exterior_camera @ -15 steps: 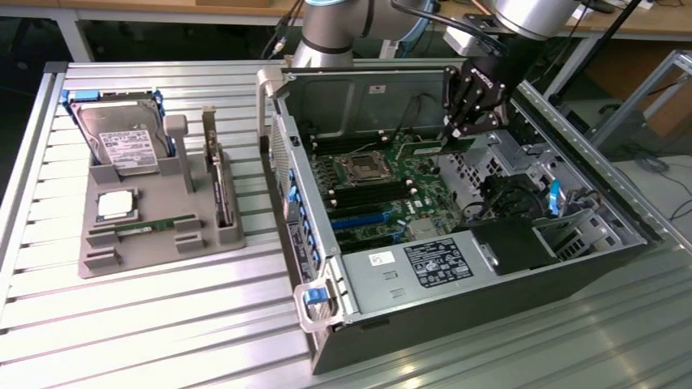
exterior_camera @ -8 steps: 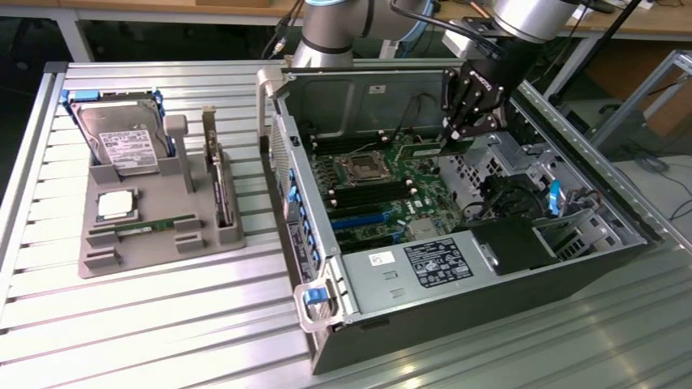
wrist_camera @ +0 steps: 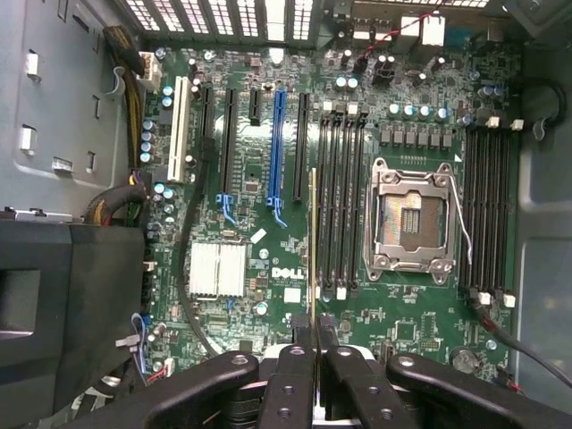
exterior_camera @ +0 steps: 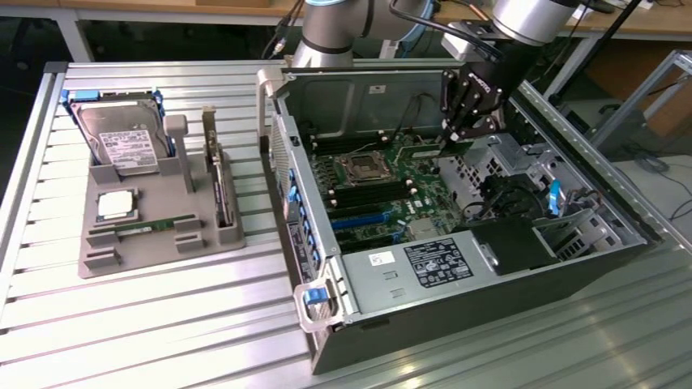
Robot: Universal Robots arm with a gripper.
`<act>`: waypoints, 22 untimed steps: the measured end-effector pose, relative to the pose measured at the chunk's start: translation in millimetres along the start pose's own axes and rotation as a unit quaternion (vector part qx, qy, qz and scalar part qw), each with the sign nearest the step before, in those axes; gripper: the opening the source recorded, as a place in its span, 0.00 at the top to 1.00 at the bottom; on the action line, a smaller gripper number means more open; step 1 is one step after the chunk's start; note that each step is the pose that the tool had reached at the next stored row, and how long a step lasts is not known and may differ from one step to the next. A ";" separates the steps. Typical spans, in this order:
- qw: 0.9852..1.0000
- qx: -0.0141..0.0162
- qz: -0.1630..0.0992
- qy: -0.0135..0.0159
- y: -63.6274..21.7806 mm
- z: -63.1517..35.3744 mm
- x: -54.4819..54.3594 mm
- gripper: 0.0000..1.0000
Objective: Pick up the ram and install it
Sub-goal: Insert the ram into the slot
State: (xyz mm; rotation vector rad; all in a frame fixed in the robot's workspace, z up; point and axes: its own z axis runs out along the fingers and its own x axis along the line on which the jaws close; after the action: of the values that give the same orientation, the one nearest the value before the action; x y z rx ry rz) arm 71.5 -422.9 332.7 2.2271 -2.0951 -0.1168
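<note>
My gripper (exterior_camera: 463,136) hangs inside the open computer case (exterior_camera: 433,275), shut on the ram (exterior_camera: 425,149), which sticks out from the fingertips above the motherboard (exterior_camera: 390,194). In the wrist view the ram (wrist_camera: 312,232) shows edge-on as a thin green-gold strip held between the two black fingers (wrist_camera: 299,357) of the gripper (wrist_camera: 313,329). It hovers just beside the bank of black memory slots (wrist_camera: 344,201), running parallel to them. The empty processor socket (wrist_camera: 407,219) lies past those slots, with a second bank of slots (wrist_camera: 490,210) beyond it.
On the slatted table at the exterior view's left stands a grey holder (exterior_camera: 162,211) carrying a hard drive (exterior_camera: 125,138), a square silver processor chip (exterior_camera: 117,204) and an upright card (exterior_camera: 222,190). Case walls, a black drive bay (wrist_camera: 63,295) and cables (wrist_camera: 192,268) surround the board.
</note>
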 end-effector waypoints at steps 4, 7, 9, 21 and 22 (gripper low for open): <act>1.000 0.000 0.000 0.000 -0.2 1.8 0.0 0.88; 1.000 0.000 0.000 0.000 -0.3 3.3 0.0 0.88; 1.000 0.000 0.000 0.000 -0.4 4.2 0.0 0.88; 1.000 0.000 0.000 0.000 -1.0 10.3 0.0 0.88; 1.000 0.000 0.000 0.000 -1.1 11.0 0.0 0.88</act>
State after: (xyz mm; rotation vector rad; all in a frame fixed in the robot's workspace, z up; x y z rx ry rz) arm 71.3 -422.9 321.7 2.2272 -2.0950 -0.1168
